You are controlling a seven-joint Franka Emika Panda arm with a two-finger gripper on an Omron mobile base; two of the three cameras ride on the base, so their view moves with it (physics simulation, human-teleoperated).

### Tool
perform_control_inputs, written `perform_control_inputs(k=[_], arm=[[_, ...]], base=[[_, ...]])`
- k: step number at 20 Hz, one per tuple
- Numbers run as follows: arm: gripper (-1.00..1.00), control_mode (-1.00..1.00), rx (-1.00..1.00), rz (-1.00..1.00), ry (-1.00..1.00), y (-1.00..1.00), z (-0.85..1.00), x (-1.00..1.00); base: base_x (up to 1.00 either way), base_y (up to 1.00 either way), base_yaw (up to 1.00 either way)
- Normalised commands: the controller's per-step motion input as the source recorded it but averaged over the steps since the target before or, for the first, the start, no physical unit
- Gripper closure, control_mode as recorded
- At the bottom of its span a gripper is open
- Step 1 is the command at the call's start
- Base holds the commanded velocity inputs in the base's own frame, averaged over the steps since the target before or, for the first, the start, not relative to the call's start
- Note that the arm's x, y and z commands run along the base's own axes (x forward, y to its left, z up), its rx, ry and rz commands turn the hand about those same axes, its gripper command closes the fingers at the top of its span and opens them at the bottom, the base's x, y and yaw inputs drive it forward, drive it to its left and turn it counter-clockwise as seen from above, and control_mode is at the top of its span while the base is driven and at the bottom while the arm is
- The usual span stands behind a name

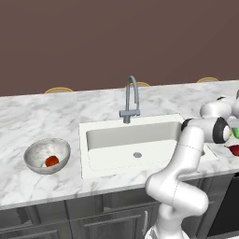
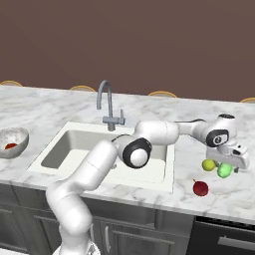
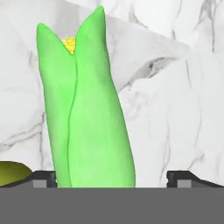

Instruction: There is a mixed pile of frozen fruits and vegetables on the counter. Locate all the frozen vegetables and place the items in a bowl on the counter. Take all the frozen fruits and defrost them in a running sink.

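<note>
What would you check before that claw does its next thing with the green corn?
1. Corn between the claw fingertips: ok, though it sits nearer one tip.
2. Claw closed on the corn: not ok, a wide gap shows on one side.
3. Lime clear of the grab: cannot tell, it lies close beside the corn.
4. Bowl ready: ok, upright with room beside the tomato.
5. Red fruit out of the way: ok, apart on the counter.
6. Faucet running: no.
</note>
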Motion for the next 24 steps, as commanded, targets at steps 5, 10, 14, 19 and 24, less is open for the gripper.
perform_control_inputs(k=[5, 10, 14, 19, 24], arm=[[1.00, -1.00, 0.18, -0.02, 0.00, 0.19, -0.76, -0.21], [1.00, -1.00, 0.16, -0.13, -0.01, 0.43, -0.60, -0.31], [1.00, -1.00, -0.04, -0.07, -0.03, 0.70, 0.20, -0.36], [1.00, -1.00, -0.12, 0.00, 0.04, 0.96, 0.24, -0.75], [1.00, -1.00, -0.08, 0.00, -0.01, 1.00, 0.03, -0.88]], base=[[0.00, 0.00, 0.00], [0.00, 0.00, 0.00], [0.00, 0.00, 0.00], [0.00, 0.00, 0.00], [0.00, 0.00, 0.00]])
